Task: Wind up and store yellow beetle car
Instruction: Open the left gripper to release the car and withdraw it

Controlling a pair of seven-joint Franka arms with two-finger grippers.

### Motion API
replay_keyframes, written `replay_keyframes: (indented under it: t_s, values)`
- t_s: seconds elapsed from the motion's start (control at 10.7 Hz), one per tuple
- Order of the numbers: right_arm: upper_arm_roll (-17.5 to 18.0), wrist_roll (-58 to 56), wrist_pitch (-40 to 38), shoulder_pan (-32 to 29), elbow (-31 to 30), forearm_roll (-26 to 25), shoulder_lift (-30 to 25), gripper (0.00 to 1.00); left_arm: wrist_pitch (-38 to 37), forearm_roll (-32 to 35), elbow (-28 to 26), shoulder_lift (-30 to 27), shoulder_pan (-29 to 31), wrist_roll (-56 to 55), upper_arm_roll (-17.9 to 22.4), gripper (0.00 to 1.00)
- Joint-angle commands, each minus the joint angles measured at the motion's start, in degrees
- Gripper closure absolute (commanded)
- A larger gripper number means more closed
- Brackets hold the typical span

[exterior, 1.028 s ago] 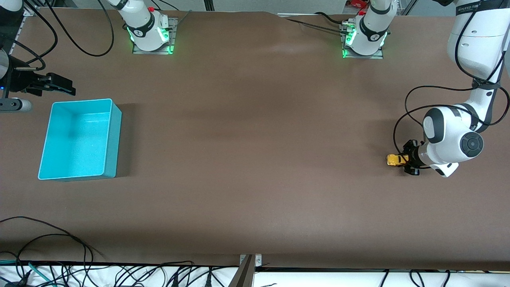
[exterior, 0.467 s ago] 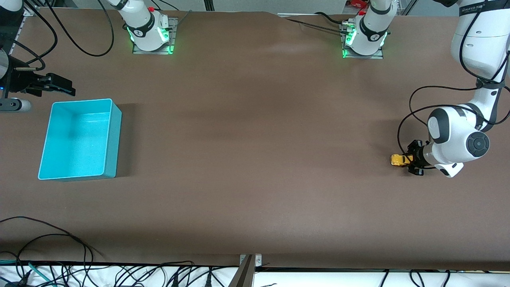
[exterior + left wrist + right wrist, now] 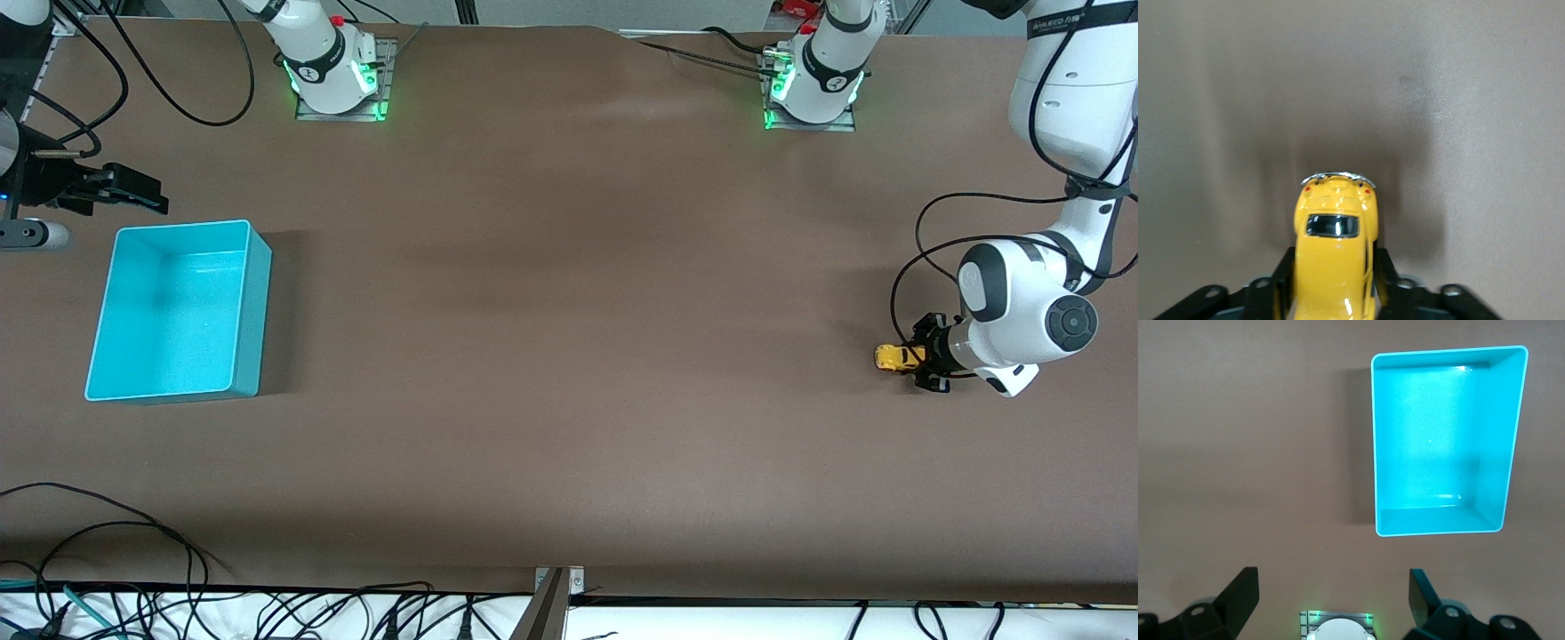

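Near the table's left-arm end, left pincer grips yellow beetle car

The front view looks down from high across the table, facing both arm bases, and takes in its whole length. The left wrist view sits low and very close, looking down at the table top past the left gripper, whose fingers clamp the car; the front view shares that car. The right wrist view looks straight down from well above the bin, with the spread fingers of the right gripper at its edge; the front view shares that bin and the right gripper.
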Motion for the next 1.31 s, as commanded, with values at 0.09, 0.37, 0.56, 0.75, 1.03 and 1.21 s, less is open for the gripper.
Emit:
replay_keyframes:
  t_s: [0.09,0.37,0.56,0.75,1.03,1.21]
  values:
    - [-0.05,0.32,0.08,-0.07,0.64,0.94,0.06,0.00,0.45,0.89,2.34,2.65,0.06,0.02,-0.09,0.10]
    - [-0.14,0.32,0.08,-0.16,0.55,0.94,0.06,0.00,0.19,0.89,2.34,2.21,-0.11,-0.24,-0.09,0.10]
    - [-0.23,0.23,0.08,-0.25,0.72,0.77,0.06,0.00,-1.38,0.81,2.34,-0.67,-0.02,-0.07,-0.35,0.10]
    - [-0.23,0.23,0.08,-0.34,0.99,0.68,-0.02,0.00,-4.89,0.80,2.34,-4.54,0.06,0.37,-0.35,0.10]
    - [-0.40,0.05,-0.01,-0.34,1.34,0.77,-0.38,0.00,-7.36,0.89,2.43,-8.85,0.06,0.55,-0.53,0.10]
    - [0.03,-0.38,-0.62,-0.34,1.86,0.77,-0.81,0.00,-9.38,1.59,3.21,-10.96,-0.11,2.21,-0.61,0.10]
